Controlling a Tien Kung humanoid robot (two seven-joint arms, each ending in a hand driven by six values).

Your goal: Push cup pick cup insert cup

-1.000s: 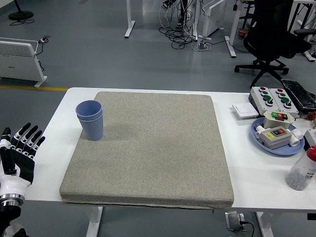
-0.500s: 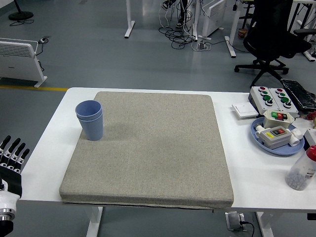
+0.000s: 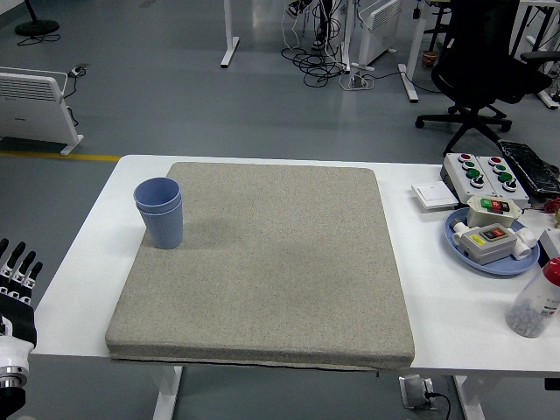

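Two blue cups [image 3: 159, 213] stand upright, one nested inside the other, on the left part of a grey mat [image 3: 267, 262]. My left hand [image 3: 14, 297] is at the picture's lower left edge, off the table's left side and well away from the cups. Its fingers [image 3: 19, 266] are straight and spread, and it holds nothing. My right hand is out of view.
At the right of the white table [image 3: 437, 297] are a blue plate [image 3: 457, 245] with button boxes, a white control box [image 3: 483, 172], a small white card [image 3: 435, 196] and a red-capped bottle [image 3: 534, 302]. An office chair [image 3: 477, 61] stands beyond the table.
My left hand has dropped down and to the left, away from the table's edge, over the last second. The cups have not moved.
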